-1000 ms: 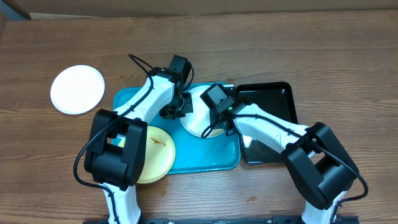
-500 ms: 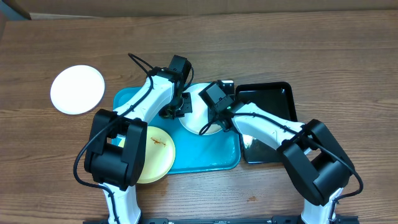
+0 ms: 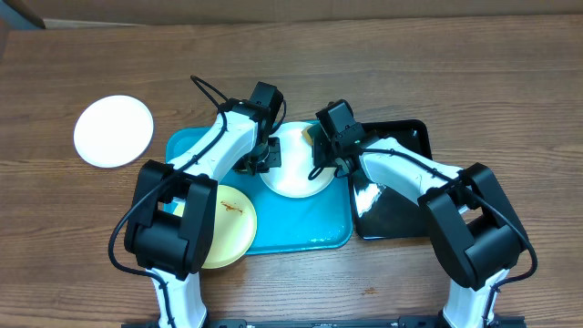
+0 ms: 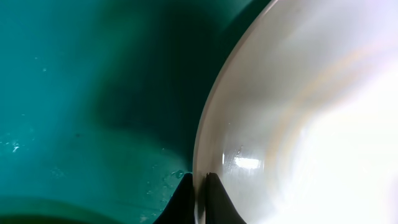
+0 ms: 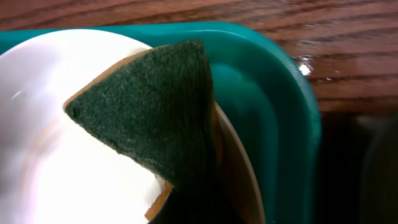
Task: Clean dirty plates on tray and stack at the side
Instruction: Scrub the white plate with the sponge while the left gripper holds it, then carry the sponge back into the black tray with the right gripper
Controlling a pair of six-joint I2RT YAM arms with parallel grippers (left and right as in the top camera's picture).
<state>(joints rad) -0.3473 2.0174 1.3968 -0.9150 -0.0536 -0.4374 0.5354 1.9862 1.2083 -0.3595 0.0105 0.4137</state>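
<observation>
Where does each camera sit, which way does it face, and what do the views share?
Overhead: above the table, looking straight down; both arms, left hand, right hand, turquoise tray.
Left wrist: on the left arm, looking down along its fingertips, pinched on the white plate rim.
Right wrist: on the right arm, looking past the green sponge it holds, onto the plate.
Shared: all three show that white plate over the tray.

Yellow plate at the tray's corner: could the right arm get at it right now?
Probably not easily. The yellow plate lies partly under the left arm, and the right end effector is shut on a green sponge over the white plate.
</observation>
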